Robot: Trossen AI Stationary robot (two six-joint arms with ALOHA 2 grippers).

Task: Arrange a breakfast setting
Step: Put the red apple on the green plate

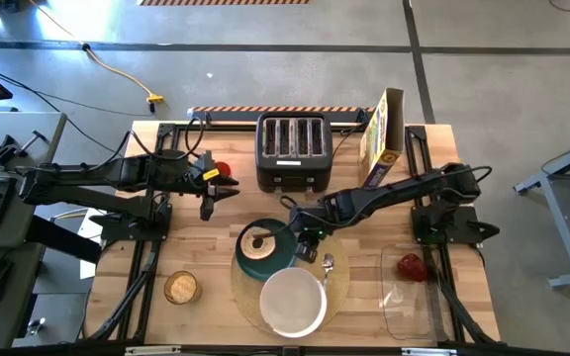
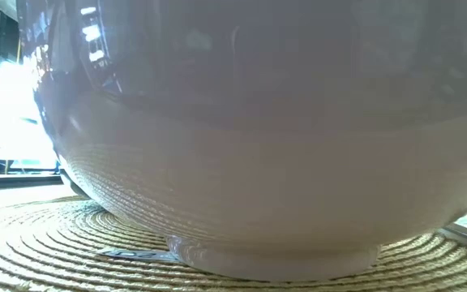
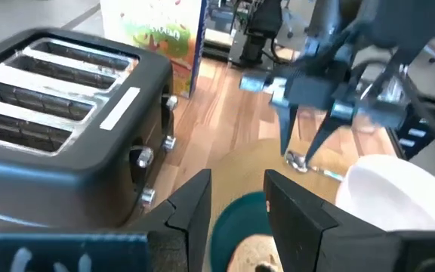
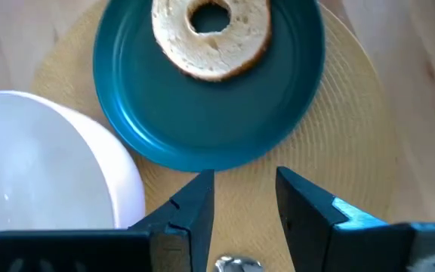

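Surface: wooden table (image 1: 166,247), cereal box (image 3: 161,34) print unreadable.
Placemat (image 4: 353,128): plate (image 4: 202,121), bagel half (image 4: 211,34), bowl (image 1: 292,302), spoon (image 1: 328,264).
Right gripper (image 4: 244,215): empty, parted above spoon.
Left gripper (image 3: 236,219): parted, empty, beside toaster (image 3: 59,128).

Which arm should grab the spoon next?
Right, most likely. The right gripper hangs open just above the spoon on the placemat, beside the plate. The left gripper waits back near the toaster.
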